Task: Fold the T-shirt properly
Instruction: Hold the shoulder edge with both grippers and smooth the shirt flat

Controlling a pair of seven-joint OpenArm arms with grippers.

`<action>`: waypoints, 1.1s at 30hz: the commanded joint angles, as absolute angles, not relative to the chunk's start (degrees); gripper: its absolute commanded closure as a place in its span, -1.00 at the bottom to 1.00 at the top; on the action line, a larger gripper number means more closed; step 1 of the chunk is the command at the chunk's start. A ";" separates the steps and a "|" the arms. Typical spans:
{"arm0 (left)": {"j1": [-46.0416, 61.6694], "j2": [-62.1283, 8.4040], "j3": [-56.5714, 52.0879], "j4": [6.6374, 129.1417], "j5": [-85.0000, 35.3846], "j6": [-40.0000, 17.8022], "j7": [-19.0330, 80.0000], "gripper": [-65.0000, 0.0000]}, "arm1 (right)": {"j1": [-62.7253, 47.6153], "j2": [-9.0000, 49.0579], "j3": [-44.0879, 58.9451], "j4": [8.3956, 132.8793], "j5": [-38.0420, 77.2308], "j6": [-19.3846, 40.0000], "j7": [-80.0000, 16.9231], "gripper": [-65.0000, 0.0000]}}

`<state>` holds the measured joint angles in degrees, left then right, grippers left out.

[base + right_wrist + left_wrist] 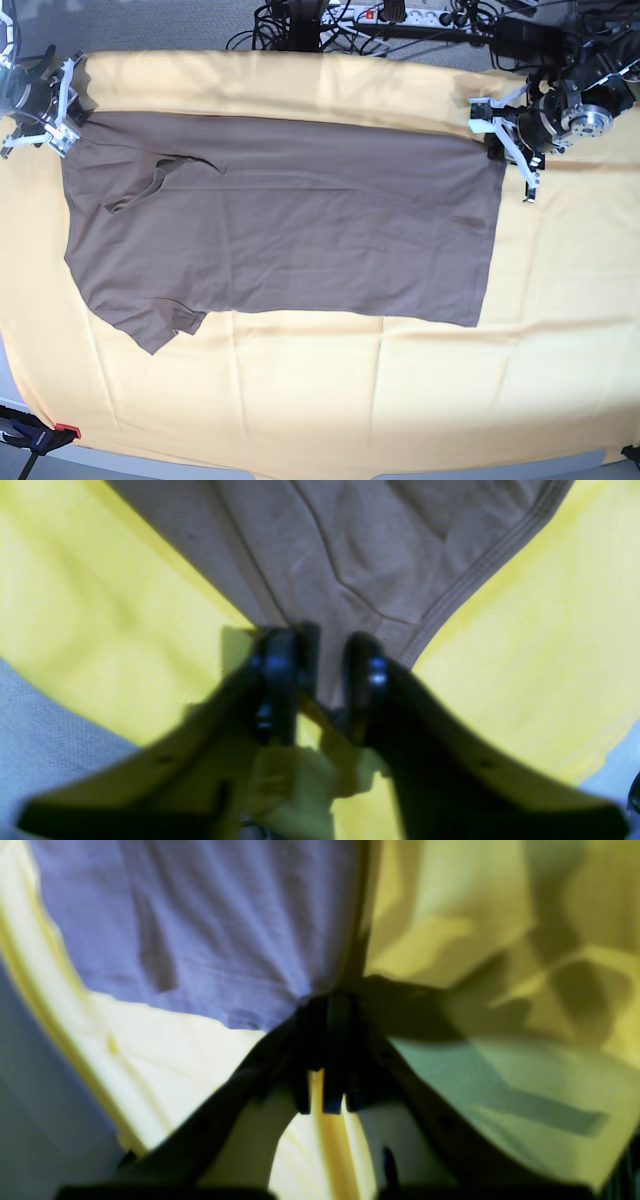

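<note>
The taupe T-shirt (300,220) lies spread flat on the pale yellow cloth (350,400), with its hem at the right and its sleeves at the left. My left gripper (497,150) is shut on the far hem corner; in the left wrist view the shirt (200,930) looks bluish and its creases run into the closed gripper (330,1005). My right gripper (65,125) is closing on the far left shoulder corner. In the right wrist view the gripper's fingertips are still apart, with the shirt's (350,555) narrow end between them.
The yellow cloth covers most of the table and shows in both wrist views (450,915) (525,655). Cables and a power strip (400,15) lie behind the far edge. A clamp (40,435) sits at the near left corner. Grey table surface (40,740) shows past the cloth.
</note>
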<state>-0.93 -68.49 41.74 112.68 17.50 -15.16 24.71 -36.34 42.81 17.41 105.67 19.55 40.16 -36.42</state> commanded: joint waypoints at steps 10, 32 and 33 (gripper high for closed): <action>-1.93 -72.60 41.12 118.93 20.08 -10.59 25.80 1.00 | -33.50 47.81 18.06 108.20 23.51 40.00 -39.48 1.00; -1.58 -79.46 41.12 121.75 11.62 -20.97 26.87 1.00 | -37.60 50.89 18.06 108.40 33.01 40.00 -48.97 1.00; -1.58 -80.20 41.12 122.19 10.74 -21.74 26.87 1.00 | -38.24 51.44 18.06 108.40 33.04 40.00 -49.17 1.00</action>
